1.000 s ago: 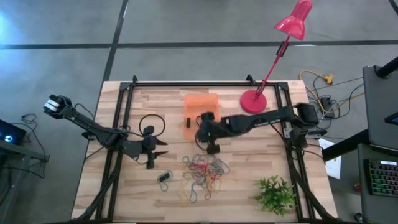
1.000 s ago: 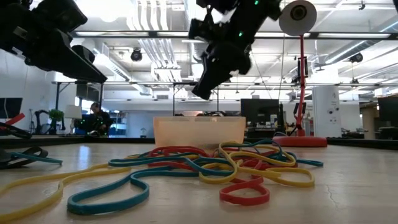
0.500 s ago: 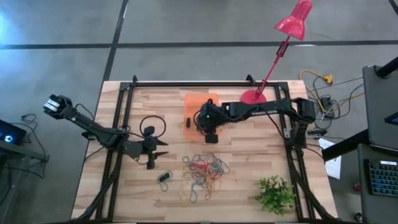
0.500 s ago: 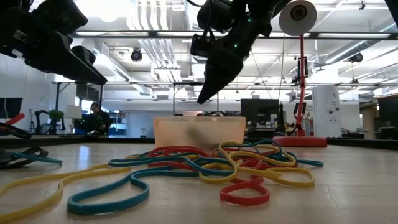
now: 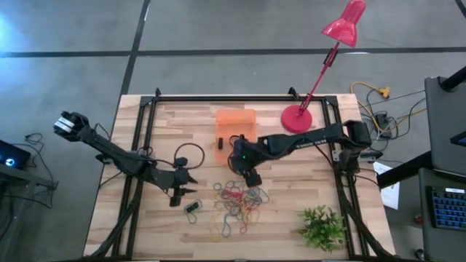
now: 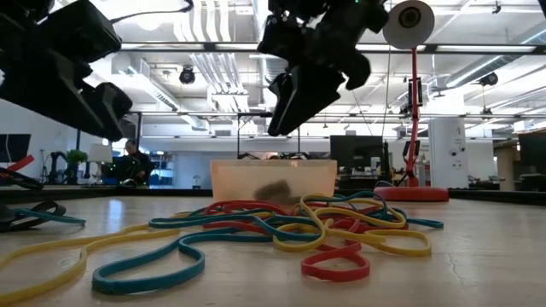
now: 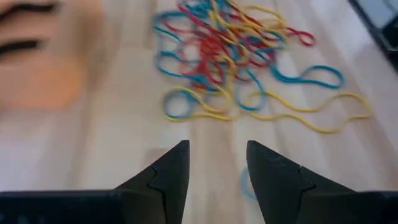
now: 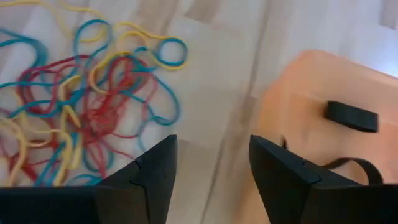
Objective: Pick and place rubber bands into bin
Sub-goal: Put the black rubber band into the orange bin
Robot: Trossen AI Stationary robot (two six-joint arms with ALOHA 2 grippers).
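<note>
The rubber bands [image 5: 237, 203], a tangle of red, yellow and blue loops, lie on the wooden table near its front middle, and show close up in the low view [image 6: 281, 230]. The orange bin [image 5: 235, 125] stands behind them, with a dark band [image 8: 348, 163] and a small black piece [image 8: 352, 116] inside. My right gripper [image 5: 251, 177] hangs open and empty between the bin and the pile, above the table [image 8: 211, 149]. My left gripper [image 5: 183, 191] is open and empty to the left of the pile, tipped down toward it [image 7: 217, 155].
A black cable loop [image 5: 188, 154] lies behind my left gripper and a small black object [image 5: 192, 208] just in front of it. The red lamp's base [image 5: 297, 118] stands right of the bin. A green plant [image 5: 320, 227] sits at the front right.
My right gripper swung up to the bin, opened there, and came back toward the pile; a dark smudge now shows inside the bin in the low view. My left gripper has moved down and toward the pile, tipping its fingers lower.
</note>
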